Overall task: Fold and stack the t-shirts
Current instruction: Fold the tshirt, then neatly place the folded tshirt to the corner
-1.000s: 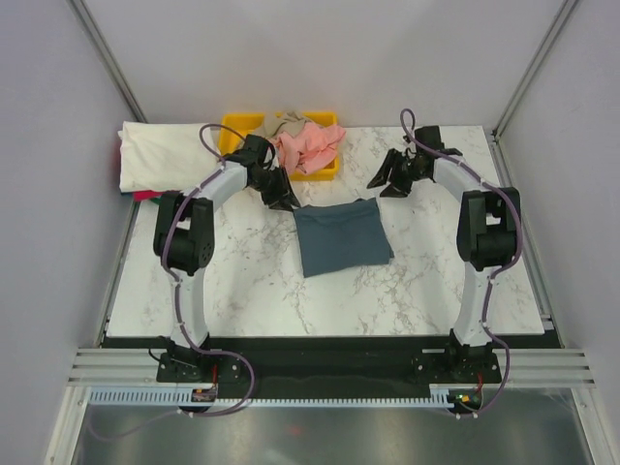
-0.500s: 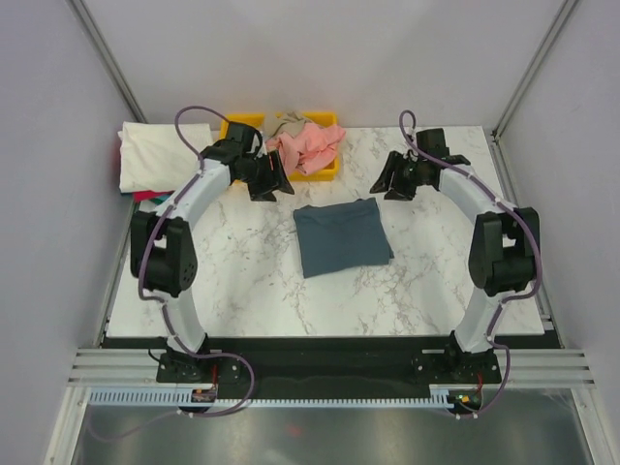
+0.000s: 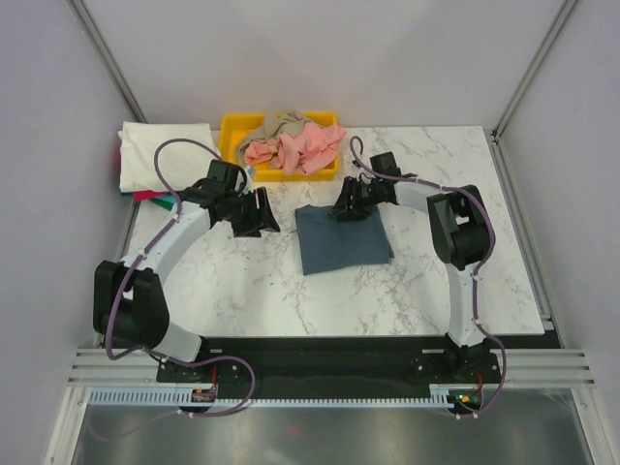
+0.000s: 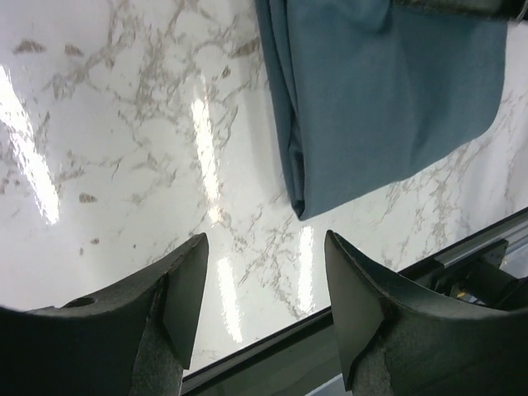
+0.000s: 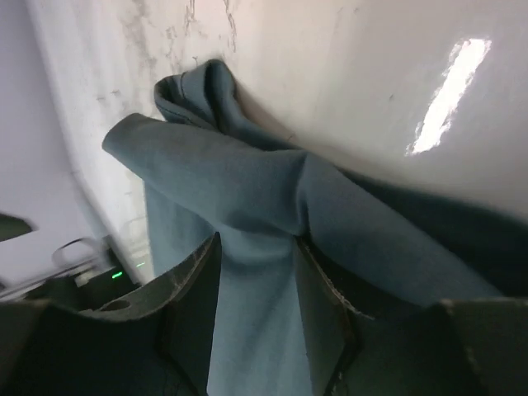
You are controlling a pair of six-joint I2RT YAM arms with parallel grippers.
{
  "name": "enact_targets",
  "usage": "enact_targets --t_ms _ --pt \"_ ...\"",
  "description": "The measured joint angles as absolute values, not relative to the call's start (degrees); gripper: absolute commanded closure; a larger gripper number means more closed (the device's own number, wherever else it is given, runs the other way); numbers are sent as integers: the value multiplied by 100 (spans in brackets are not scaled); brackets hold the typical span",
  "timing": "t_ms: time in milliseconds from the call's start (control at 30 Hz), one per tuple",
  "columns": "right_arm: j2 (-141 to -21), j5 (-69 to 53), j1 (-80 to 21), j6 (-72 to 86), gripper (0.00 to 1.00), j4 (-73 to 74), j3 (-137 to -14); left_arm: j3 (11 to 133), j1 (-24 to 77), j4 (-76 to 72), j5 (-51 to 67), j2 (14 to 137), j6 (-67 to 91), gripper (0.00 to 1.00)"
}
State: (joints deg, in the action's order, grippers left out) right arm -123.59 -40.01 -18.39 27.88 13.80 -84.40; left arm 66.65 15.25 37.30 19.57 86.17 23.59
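1. The slate-blue t-shirt (image 3: 344,242) lies folded into a rough square at the middle of the marble table (image 3: 426,281), between the two arms.
2. The right gripper (image 3: 351,203) sits at the shirt's far edge. In the right wrist view its jaws are part open over a raised ridge of the blue cloth, which bunches up off the table.
3. The left gripper (image 3: 257,213) hangs over bare marble just left of the shirt's far-left corner – jaws spread wide, nothing between them, and clear of the cloth.
4. At the far edge, the yellow bin (image 3: 232,126) holds a crumpled salmon-pink t-shirt (image 3: 305,147) with a tan t-shirt (image 3: 271,131) beside it on the left.
5. At the far left lies a flat cream-white t-shirt (image 3: 163,155). Slivers of red (image 3: 143,196) and teal (image 3: 170,204) cloth show at its near edge – too small to tell more.
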Motion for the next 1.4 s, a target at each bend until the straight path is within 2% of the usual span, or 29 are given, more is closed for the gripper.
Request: enact_targets --t_ms 100,167,233,300,433,533,733,900,1067,1200,1333,1367,1400 --pt "-13087 -5146 -1448 3076 48 1066 -8737 6211 1525 3671 1955 8302 2362 34" --pt "-13371 -5712 -1282 3109 43 941 -8956 5977 1525 3527 1959 8154 2370 33" --pt "-13568 -6128 -1232 3057 36 910 -9150 5763 1525 3247 1964 8062 2427 25" --pt "-13616 -6355 -1240 2893 33 987 -9258 5483 1525 2801 1966 7990 2565 20" --pt "-13579 -6523 -1332 2355 25 1291 -9393 5113 1525 1916 2008 8090 2919 20" --pt "-13406 -6451 -1400 1981 24 1597 -9389 5094 1553 1144 2014 8460 3076 20" --pt "-12219 -6121 -1573 1621 21 1988 -8954 5096 1581 -82 2027 9504 3350 23" --pt "-10333 -5955 -1828 1481 20 1879 -8077 5094 1682 -956 2067 10182 3601 26" --pt "-9074 -5774 -2303 1632 20 1404 -6908 5336 1887 -1599 2091 10683 3828 36" --pt "-8586 -5557 -2801 1820 20 1074 -5712 5638 2043 -1605 1763 10930 3942 42" --pt "-8383 -5363 -2963 2056 20 683 -4619 5966 2110 -1431 1459 11163 4003 60" --pt "-8383 -5266 -3033 2185 20 537 -4388 6095 2115 -1372 1433 11268 4025 72" --pt "-8383 -5207 -3076 2294 20 410 -4257 6173 2115 -1356 1413 11343 4053 77"
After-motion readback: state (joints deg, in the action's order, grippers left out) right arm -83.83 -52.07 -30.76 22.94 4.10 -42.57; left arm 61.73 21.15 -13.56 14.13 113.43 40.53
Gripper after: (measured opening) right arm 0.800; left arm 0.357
